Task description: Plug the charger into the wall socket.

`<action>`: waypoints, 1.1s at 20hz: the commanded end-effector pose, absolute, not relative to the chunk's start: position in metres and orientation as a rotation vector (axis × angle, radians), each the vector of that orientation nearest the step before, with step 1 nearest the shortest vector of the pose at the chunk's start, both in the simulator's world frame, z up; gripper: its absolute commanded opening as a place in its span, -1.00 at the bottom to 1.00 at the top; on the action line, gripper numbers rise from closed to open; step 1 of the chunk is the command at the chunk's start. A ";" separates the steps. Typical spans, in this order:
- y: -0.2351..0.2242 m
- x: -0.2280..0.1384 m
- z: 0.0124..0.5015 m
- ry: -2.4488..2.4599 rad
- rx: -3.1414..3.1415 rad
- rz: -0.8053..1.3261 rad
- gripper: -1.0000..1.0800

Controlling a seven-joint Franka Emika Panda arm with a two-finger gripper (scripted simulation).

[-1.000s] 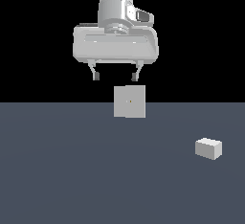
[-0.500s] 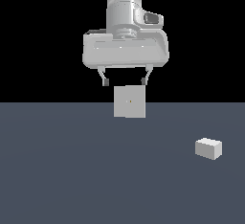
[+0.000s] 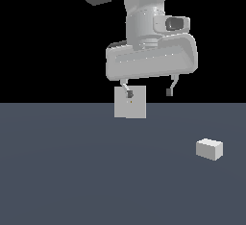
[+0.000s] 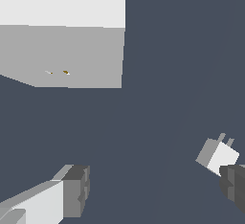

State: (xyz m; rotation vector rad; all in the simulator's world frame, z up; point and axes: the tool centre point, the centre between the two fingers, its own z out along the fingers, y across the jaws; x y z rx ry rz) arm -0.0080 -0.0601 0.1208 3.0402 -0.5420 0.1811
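- Between the spread fingertips of the gripper (image 3: 149,93) nothing is held: the jaws stand wide apart and empty, high over the floor (image 3: 72,171).
- Each finger ends in a small dark, blocky pad (image 4: 76,191) on a pale, smooth metal-looking shank; the wrist view shows the pads as faceted grey cubes.
- Behind the fingers in the exterior view stands the wall socket (image 3: 137,108), a flat upright light-grey square plate, matte, with tiny yellowish marks near its centre.
- Well apart from it, toward the exterior view's right, the charger (image 3: 209,149) lies on the floor, a plain off-white block, wider than tall; the wrist view shows short prongs on one end.
- Judged from this, the task is at its start: the charger is not yet grasped, lifted or aligned, and the plugging itself remains.
- Everything renders as hard, uniform, untextured surfaces; the floor is a flat slate-blue plane.
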 end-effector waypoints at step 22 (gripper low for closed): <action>-0.160 -0.063 0.066 -1.310 2.674 0.408 0.92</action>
